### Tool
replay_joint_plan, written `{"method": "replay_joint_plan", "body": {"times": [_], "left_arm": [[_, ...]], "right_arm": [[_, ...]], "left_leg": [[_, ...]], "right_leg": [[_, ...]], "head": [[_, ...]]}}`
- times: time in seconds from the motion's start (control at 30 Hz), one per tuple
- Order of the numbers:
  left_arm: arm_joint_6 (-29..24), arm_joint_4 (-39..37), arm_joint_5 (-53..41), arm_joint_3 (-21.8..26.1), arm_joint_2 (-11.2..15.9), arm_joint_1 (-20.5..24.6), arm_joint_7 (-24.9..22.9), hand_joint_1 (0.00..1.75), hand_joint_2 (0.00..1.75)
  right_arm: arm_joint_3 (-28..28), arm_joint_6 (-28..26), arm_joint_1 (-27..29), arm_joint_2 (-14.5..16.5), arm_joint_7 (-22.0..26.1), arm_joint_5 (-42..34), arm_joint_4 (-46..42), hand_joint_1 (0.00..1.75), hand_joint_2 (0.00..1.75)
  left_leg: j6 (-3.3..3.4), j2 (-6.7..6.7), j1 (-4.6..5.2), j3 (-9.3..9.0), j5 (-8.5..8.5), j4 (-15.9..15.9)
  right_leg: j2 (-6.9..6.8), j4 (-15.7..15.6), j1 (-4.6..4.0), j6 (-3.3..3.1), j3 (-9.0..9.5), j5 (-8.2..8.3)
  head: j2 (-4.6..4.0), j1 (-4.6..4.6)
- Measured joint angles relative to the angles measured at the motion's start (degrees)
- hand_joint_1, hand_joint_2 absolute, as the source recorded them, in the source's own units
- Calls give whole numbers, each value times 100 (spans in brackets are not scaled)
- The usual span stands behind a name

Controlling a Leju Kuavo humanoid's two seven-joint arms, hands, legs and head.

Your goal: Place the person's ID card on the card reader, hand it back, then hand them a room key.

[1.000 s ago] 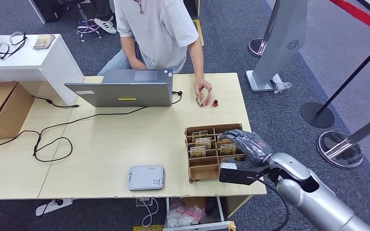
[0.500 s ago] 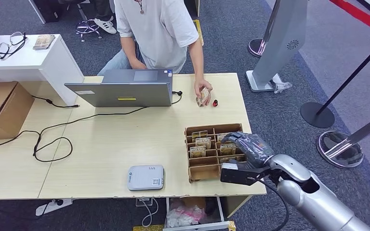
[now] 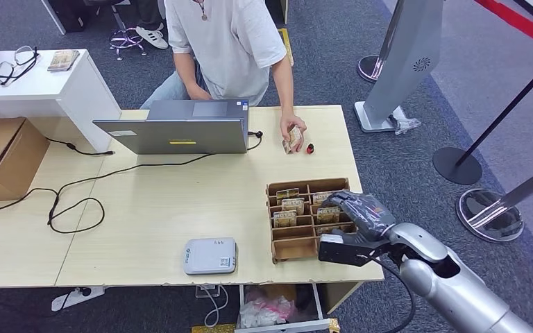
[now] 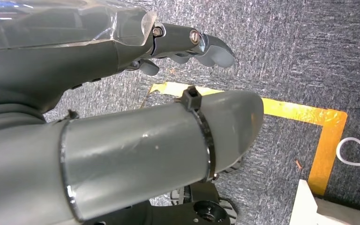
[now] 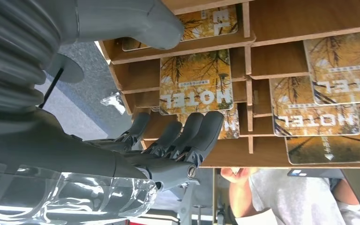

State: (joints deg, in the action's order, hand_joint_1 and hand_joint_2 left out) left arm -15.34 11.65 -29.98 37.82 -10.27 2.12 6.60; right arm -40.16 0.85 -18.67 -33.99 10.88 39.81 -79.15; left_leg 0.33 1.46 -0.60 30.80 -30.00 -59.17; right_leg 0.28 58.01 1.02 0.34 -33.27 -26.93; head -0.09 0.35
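Right robot hand (image 3: 358, 208) is sliding lower over the card tray (image 3: 308, 218) on the surface (image 3: 166, 208), fingers apart above a room key (image 5: 196, 79) standing upright, short side across its slot.

Right hand (image 3: 356, 210) over right side of wooden card tray (image 3: 308, 218) on bench (image 3: 166, 208), fingers (image 3: 339, 199) curled down toward right-column compartments; hold on card cannot be told. Room key cards (image 3: 292, 206) stand in tray slots. Card reader (image 3: 210, 255) near front bench edge, left of tray. Person's hand (image 3: 293, 132) rests at far edge holding card (image 3: 291, 141), beside small red object (image 3: 310, 148). Laptop (image 3: 180, 127) left of it.
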Motion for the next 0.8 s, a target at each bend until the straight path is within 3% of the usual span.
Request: {"method": "replay_joint_plan", "body": {"times": [0.13, 0.5, 0.63, 0.8], "left_arm": [[11, 0, -1, 0, 0, 0, 1, 0, 0], [76, 0, -7, 0, 2, 0, 16, 0, 0], [78, 0, -12, 0, 2, 0, 16, 0, 0], [78, 0, -14, 0, 2, 0, 16, 0, 0]], "right_arm": [[-4, 2, -5, 13, 1, 16, 57, 133, 175], [-71, -7, -27, 28, -3, 30, 110, 149, 175], [-85, -9, -26, 28, -8, 30, 110, 174, 175], [-89, -98, -25, 37, 2, 37, 110, 175, 175]], "left_leg": [[0, 0, 0, 0, 0, 0], [0, 2, 0, -1, 0, 0], [0, 1, 0, -2, 0, 0], [0, 1, 0, -1, 0, 0]], "right_leg": [[0, 0, 0, 0, 0, 0], [-1, 0, 0, 0, 0, 0], [-1, 0, 0, 0, 0, 0], [0, 0, 0, 0, 0, 0]], "head": [[0, -1], [0, 0], [0, 0], [0, -1]]}}
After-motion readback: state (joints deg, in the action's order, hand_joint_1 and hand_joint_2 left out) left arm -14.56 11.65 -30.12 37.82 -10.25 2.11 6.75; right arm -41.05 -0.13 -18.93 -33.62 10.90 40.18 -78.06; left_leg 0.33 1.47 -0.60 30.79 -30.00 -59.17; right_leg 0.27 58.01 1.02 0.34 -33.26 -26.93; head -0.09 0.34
